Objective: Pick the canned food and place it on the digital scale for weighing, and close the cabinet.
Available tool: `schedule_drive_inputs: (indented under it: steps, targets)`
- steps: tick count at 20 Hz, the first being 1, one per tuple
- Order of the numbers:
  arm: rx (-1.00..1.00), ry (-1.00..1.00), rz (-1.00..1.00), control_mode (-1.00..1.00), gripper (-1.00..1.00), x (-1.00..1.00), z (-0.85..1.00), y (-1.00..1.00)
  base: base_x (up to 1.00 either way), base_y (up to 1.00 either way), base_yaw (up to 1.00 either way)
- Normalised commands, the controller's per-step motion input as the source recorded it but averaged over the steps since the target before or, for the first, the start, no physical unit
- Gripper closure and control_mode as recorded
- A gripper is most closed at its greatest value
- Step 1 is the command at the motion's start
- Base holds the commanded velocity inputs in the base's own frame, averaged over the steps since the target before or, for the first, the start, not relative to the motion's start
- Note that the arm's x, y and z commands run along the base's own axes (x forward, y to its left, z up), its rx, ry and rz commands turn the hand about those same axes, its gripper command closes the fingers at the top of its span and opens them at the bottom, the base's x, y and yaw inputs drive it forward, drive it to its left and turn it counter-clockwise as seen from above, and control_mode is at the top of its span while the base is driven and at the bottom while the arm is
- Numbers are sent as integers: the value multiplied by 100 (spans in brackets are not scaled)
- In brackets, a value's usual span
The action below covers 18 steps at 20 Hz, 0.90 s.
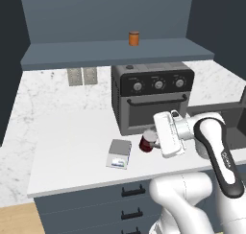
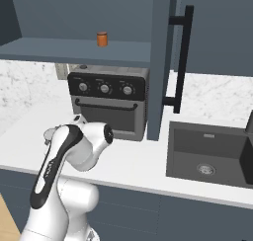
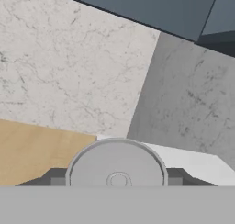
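White marble counter (image 1: 72, 146), black toaster oven (image 1: 153, 96), dark sink (image 2: 210, 153), wood floor (image 1: 17, 221).

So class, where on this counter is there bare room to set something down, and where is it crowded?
Bare: the counter left of the scale, and between oven and sink. Crowded: in front of the oven, where scale, can and gripper sit close.

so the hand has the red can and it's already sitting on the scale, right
Not quite. The hand does have the canned food, but it is not on the digital scale yet. The left base view shows it beside the scale, off the plate's right edge.
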Motion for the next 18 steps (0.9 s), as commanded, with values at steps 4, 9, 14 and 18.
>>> schedule_drive_inputs:
  steps: [4,9,14,18]
  targets:
    - [0,1,-6,-100,100,42,-8,29,0,0,0]
    - [0,0,-7,-100,100,42,-12,22,0,0,0]
    - [0,0,-5,-100,100,35,-31,0,0,0,0]
    - [0,0,-1,-100,100,33,-31,3,0,0,0]
